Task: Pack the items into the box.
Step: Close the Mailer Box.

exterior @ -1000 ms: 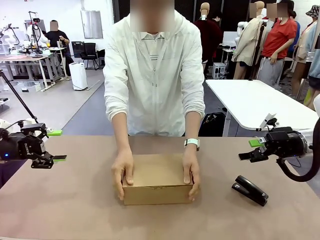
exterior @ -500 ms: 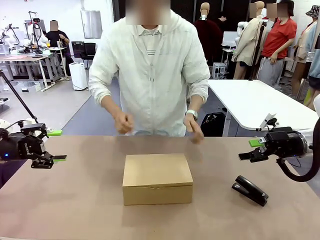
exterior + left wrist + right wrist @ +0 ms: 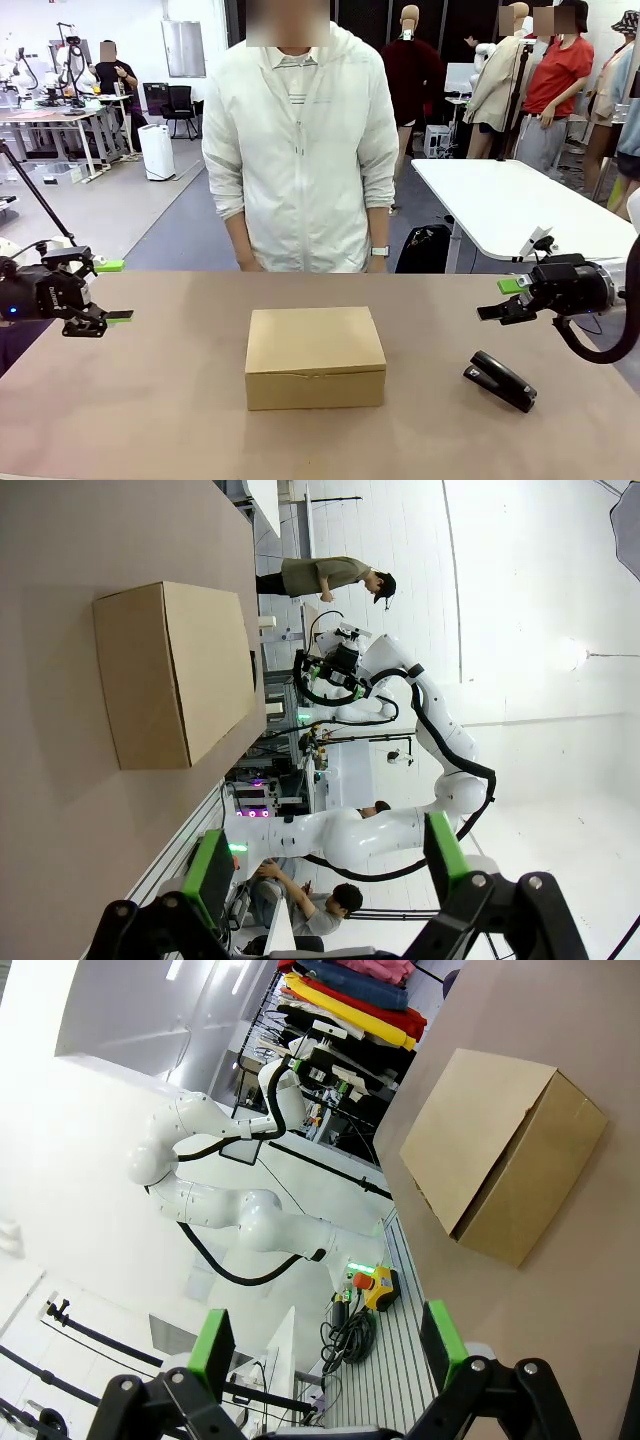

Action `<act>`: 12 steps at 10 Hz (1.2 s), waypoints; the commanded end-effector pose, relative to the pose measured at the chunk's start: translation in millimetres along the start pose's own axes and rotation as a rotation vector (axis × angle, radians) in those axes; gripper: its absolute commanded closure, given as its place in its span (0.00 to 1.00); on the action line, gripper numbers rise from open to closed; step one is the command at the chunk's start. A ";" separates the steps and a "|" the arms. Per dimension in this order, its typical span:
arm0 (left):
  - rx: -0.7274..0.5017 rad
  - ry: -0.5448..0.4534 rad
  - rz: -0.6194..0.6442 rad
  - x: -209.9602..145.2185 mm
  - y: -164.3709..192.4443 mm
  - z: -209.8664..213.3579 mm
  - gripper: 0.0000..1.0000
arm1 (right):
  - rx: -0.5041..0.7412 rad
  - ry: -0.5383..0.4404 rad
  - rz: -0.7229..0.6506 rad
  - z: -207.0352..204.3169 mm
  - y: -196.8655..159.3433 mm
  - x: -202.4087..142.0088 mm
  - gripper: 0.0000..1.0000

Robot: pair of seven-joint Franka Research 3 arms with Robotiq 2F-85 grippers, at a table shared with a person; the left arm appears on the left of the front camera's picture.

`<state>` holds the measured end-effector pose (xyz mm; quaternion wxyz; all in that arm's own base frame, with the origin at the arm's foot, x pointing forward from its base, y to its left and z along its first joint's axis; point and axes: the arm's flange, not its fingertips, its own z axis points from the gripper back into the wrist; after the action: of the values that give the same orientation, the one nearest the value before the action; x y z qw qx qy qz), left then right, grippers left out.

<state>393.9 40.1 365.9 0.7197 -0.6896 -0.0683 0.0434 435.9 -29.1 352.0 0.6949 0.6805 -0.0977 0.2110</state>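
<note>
The brown cardboard box [image 3: 315, 356] sits in the middle of the table with its lid flap down; it also appears in the left wrist view [image 3: 172, 672] and the right wrist view [image 3: 500, 1153]. The navy pouch and the utility knife are hidden from view. My left gripper [image 3: 107, 293] hovers open at the table's left edge, well away from the box, nothing between its green pads [image 3: 208, 876]. My right gripper [image 3: 500, 299] hovers open at the right edge, its pads [image 3: 211, 1345] holding nothing.
A black stapler [image 3: 501, 380] lies on the table right of the box, below my right gripper. A person in a white jacket [image 3: 304, 150] stands at the far side, arms hanging behind the table edge. A white table [image 3: 500, 200] stands behind on the right.
The person's hands let go of the box, lifted off it, and dropped to their sides. The box and both grippers have stayed still.
</note>
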 end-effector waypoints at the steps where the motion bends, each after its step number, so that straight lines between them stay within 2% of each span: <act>1: -0.007 -0.013 -0.016 -0.8 -1.1 0.4 0.00 | 0.007 0.008 0.009 0.7 1.8 0.5 0.00; 12: -0.007 -0.013 -0.016 -0.8 -1.1 0.4 0.00 | 0.007 0.008 0.009 0.7 1.8 0.5 0.00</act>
<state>393.9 40.1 365.9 0.7197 -0.6896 -0.0684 0.0434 435.9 -29.1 352.0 0.6949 0.6805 -0.0977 0.2110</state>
